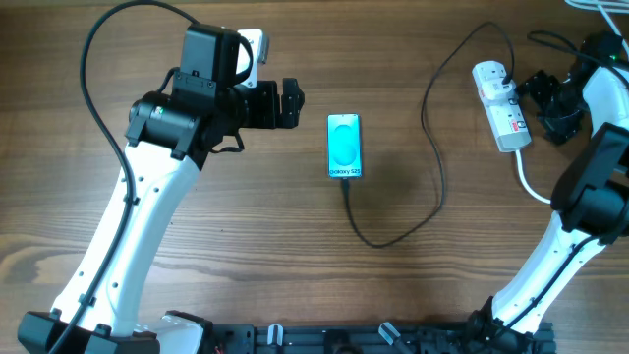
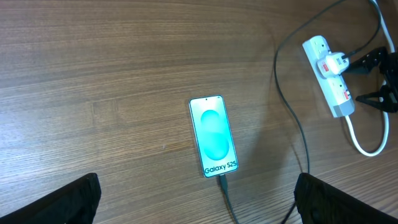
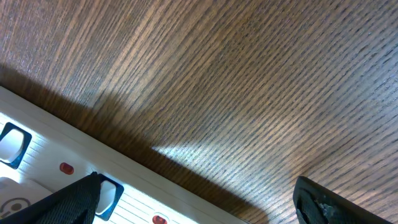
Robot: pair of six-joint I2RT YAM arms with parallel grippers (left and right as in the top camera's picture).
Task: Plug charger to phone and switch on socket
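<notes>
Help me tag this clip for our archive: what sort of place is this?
Probably a robotics lab bench: two white-and-black robot arms stand at a brown wood-grain table, where a teal-screened smartphone, thin black charger cable and white power strip lie.

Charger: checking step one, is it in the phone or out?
In: the charger joins the phone at its bottom edge, just under the Galaxy text.

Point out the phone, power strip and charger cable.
phone (image 1: 344, 146): overhead view, middle of its screen.
power strip (image 2: 337, 94): left wrist view, its lower end.
charger cable (image 2: 222, 184): left wrist view, tip at the phone.
</notes>
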